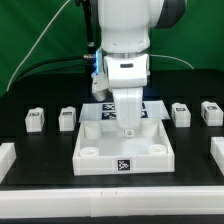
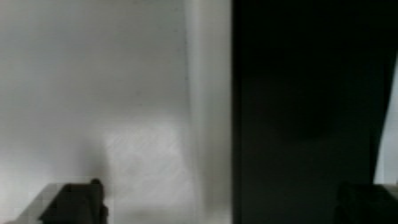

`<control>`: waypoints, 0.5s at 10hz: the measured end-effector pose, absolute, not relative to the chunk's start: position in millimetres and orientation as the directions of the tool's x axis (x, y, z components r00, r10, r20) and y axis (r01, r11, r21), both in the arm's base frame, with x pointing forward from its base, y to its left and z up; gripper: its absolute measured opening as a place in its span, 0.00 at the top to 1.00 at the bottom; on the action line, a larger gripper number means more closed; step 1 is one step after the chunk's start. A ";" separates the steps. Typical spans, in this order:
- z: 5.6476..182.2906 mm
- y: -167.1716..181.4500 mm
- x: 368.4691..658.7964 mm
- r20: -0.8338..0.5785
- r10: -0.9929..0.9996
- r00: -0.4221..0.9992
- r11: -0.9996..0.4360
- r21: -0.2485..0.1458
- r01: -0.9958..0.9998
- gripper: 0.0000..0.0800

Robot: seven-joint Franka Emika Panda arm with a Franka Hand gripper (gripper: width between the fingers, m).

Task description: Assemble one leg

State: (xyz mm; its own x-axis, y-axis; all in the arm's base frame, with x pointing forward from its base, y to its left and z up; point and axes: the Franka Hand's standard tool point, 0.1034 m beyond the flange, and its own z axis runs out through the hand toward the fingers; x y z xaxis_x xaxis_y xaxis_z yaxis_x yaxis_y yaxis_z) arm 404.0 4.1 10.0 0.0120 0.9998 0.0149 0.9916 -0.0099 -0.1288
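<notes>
— Jaws?
— Your two-finger gripper (image 1: 128,127) hangs low above the large white square plastic tray (image 1: 95,160), jaws spread wide, gripping nothing.
— The leg?
— Small white tagged plastic cube leg (image 1: 181,113) sits well off to the jaws' side on the black table (image 1: 30,178), beyond the tray's rim. It's likely parked clear so you can grasp it freely. Not yet picked.

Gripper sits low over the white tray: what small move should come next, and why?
Probably ease down and close on the rear rim of the tray: the gripper is open and empty, and the wrist view shows a white-to-black edge between its fingertips. Each leg lies loose beside it.
</notes>
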 end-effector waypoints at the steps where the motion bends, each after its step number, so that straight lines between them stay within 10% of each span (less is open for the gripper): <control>1: 8.1 4.4 403.4 0.016 1.000 0.013 -0.011 -0.132 0.991 0.19; 5: 8.0 4.1 403.0 0.013 1.000 0.028 -0.026 -0.133 0.991 0.48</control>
